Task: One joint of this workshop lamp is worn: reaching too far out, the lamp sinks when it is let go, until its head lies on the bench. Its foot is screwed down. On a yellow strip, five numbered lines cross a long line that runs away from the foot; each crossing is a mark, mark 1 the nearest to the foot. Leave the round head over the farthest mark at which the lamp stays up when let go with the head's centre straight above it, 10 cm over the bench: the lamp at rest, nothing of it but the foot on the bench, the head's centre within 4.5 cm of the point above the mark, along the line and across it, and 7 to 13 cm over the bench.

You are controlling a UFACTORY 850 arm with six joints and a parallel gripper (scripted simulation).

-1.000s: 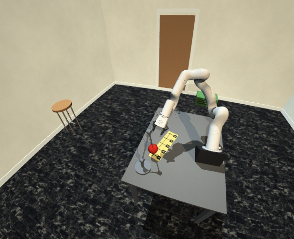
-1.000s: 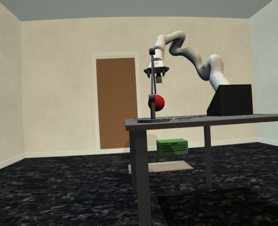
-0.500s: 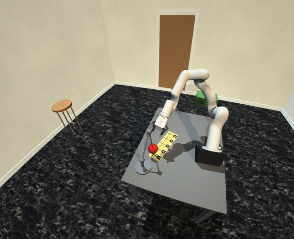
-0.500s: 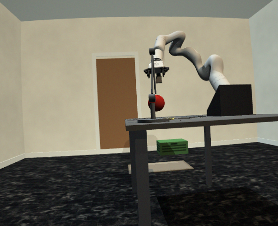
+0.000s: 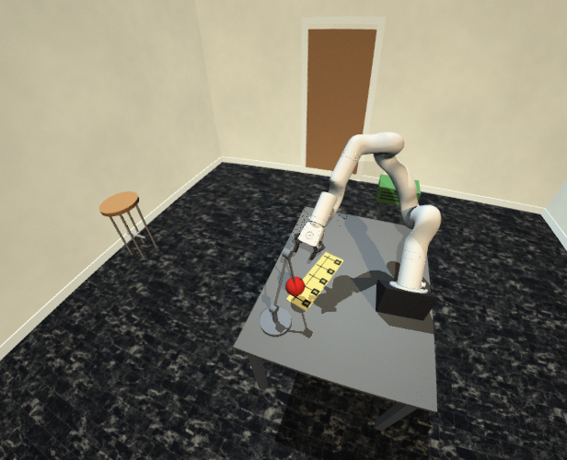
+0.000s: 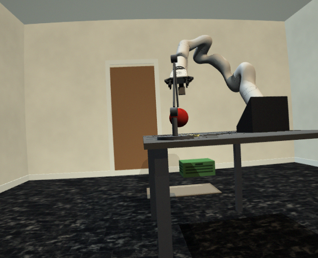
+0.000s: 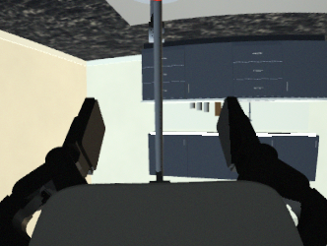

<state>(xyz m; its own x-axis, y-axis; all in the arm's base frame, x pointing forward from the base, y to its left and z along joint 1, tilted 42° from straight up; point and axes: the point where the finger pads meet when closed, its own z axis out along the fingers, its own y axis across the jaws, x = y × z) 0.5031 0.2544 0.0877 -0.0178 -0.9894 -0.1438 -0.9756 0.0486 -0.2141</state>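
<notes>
The lamp's round foot point(image 5: 275, 321) point(image 6: 173, 136) sits at the bench's near left corner. Its thin rods rise to an elbow point(image 5: 287, 252) point(image 6: 174, 58) and come back down to the round red head point(image 5: 294, 285) point(image 6: 179, 117). The head hangs clear of the bench, over the near end of the yellow strip point(image 5: 323, 274). My gripper point(image 5: 305, 252) point(image 6: 179, 85) point(image 7: 161, 112) is open and empty, above the head and beside the elbow. In the wrist view the lamp's rod point(image 7: 158, 91) shows between the spread fingers, untouched.
The grey bench point(image 5: 348, 356) point(image 6: 237, 138) also carries my black base box point(image 5: 402, 302) point(image 6: 264, 113) at the right. A green crate point(image 5: 387, 190) point(image 6: 197, 167) lies on the floor behind. A wooden stool point(image 5: 119, 203) stands far left.
</notes>
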